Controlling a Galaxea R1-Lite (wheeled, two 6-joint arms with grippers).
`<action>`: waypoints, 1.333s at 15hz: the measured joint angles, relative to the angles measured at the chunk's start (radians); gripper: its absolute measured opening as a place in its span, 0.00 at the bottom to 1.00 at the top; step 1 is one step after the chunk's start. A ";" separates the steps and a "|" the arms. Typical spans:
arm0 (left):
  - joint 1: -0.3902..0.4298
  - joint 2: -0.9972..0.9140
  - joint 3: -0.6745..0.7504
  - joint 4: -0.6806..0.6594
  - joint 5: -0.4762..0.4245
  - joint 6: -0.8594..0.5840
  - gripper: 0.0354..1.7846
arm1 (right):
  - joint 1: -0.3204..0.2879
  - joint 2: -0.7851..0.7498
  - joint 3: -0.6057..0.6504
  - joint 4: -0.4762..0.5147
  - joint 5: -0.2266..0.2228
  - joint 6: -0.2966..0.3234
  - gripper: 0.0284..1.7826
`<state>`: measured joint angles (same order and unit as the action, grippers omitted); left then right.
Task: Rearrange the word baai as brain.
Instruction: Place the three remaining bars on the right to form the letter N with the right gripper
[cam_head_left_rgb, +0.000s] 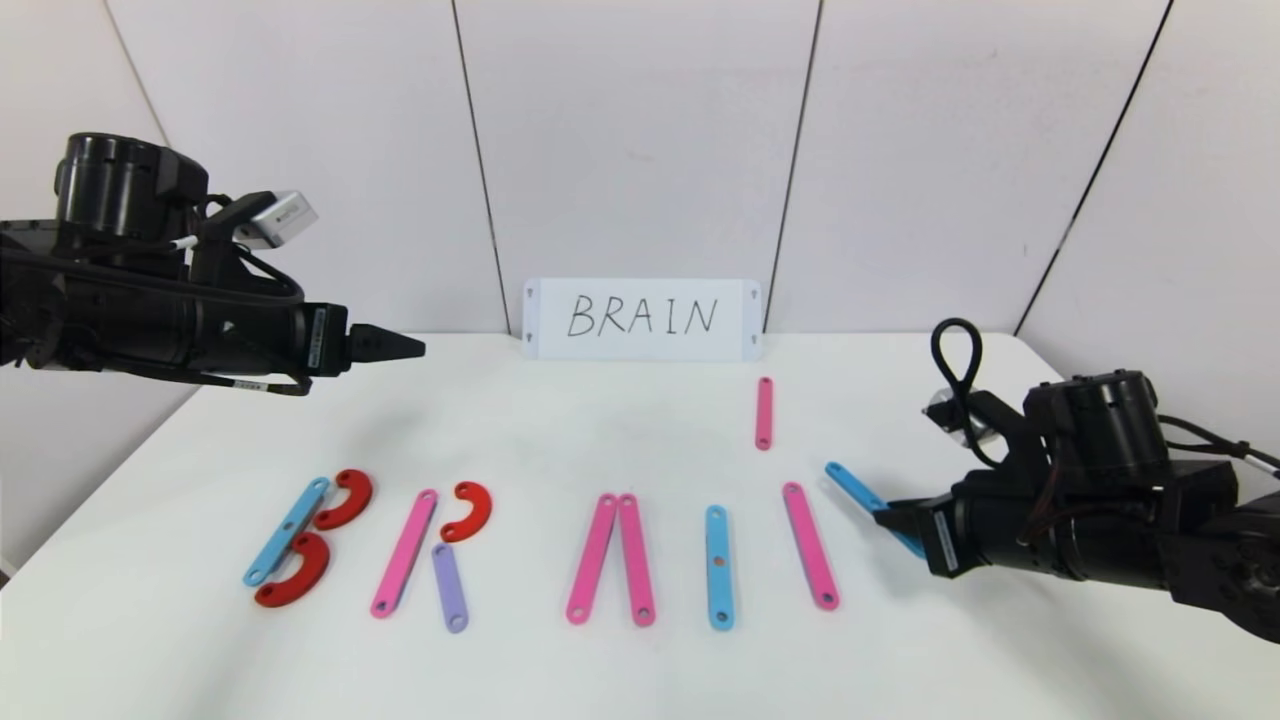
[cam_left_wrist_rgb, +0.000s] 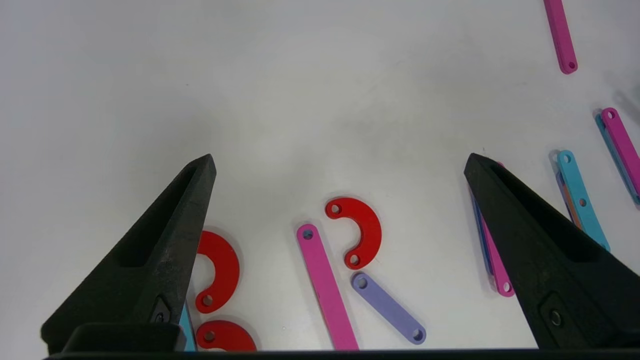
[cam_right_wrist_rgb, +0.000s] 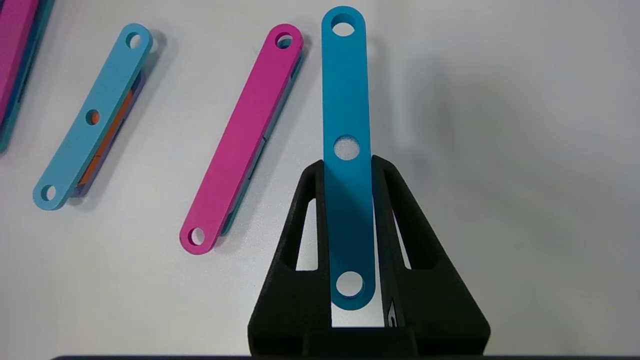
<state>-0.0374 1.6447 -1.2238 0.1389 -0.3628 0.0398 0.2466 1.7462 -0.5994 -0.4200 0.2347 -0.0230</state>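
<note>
**Right gripper clamped on a blue strip beside the unfinished last letter**

Head view: on the white table (cam_head_left_rgb: 620, 660) the plastic pieces lie in a row. At the robot's left a light-blue strip (cam_head_left_rgb: 286, 531) with two red arcs (cam_head_left_rgb: 345, 499) touching it makes a B. Next come a pink strip (cam_head_left_rgb: 404, 552), a red arc (cam_head_left_rgb: 468, 511) and a short purple strip (cam_head_left_rgb: 450, 587), forming an R. Two pink strips (cam_head_left_rgb: 612, 558) meet at their far ends as an A without a crossbar, and a single blue strip (cam_head_left_rgb: 719, 566) stands as an I. Further right lies one slanted pink strip (cam_head_left_rgb: 810, 545); a shorter-looking pink strip (cam_head_left_rgb: 764, 412) lies apart, nearer the white card (cam_head_left_rgb: 641, 319) handwritten BRAIN at the back. The right gripper (cam_head_left_rgb: 885, 515) sits low over the table just right of the slanted pink strip, clenched on a darker blue strip (cam_head_left_rgb: 850, 484) that points back and to the left. The left gripper (cam_head_left_rgb: 405, 348) hangs well above the table's left rear.

Left wrist view: the left gripper's (cam_left_wrist_rgb: 340, 162) two black fingers (cam_left_wrist_rgb: 165, 240) stand wide apart with nothing between them. Below lie the R's pieces, with red arcs of the B at one finger.

Right wrist view: the right gripper (cam_right_wrist_rgb: 347, 167) grasps the blue strip (cam_right_wrist_rgb: 345, 100) along its edges, held by its near end, with the middle hole just beyond the fingertips, its free end reaching out over the table. Just beside it lies the slanted pink strip (cam_right_wrist_rgb: 245, 135), then the blue I (cam_right_wrist_rgb: 95, 115).
</note>
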 joint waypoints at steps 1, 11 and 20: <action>0.000 0.000 0.000 0.000 0.000 0.000 0.97 | 0.000 0.016 0.004 -0.017 0.000 -0.004 0.15; 0.000 0.003 0.000 0.000 0.000 0.000 0.97 | 0.007 0.133 0.010 -0.127 0.000 -0.009 0.15; 0.000 0.003 0.000 0.000 0.000 0.000 0.97 | 0.005 0.134 0.012 -0.139 -0.006 -0.003 0.68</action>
<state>-0.0374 1.6477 -1.2243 0.1389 -0.3632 0.0398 0.2515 1.8804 -0.5872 -0.5585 0.2289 -0.0257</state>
